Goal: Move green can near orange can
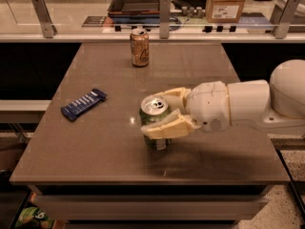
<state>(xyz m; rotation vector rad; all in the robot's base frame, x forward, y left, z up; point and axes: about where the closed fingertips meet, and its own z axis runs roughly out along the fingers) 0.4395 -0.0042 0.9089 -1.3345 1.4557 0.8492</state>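
Observation:
The green can stands upright near the middle front of the brown table, its silver top with pull tab showing. My gripper reaches in from the right, and its cream fingers are shut around the can on both sides. The can seems slightly above or just on the table surface. The orange can stands upright at the far middle of the table, well apart from the green can.
A blue snack bar wrapper lies on the left part of the table. A glass rail with metal posts runs along the far edge. A cardboard box and a dark tray sit behind it.

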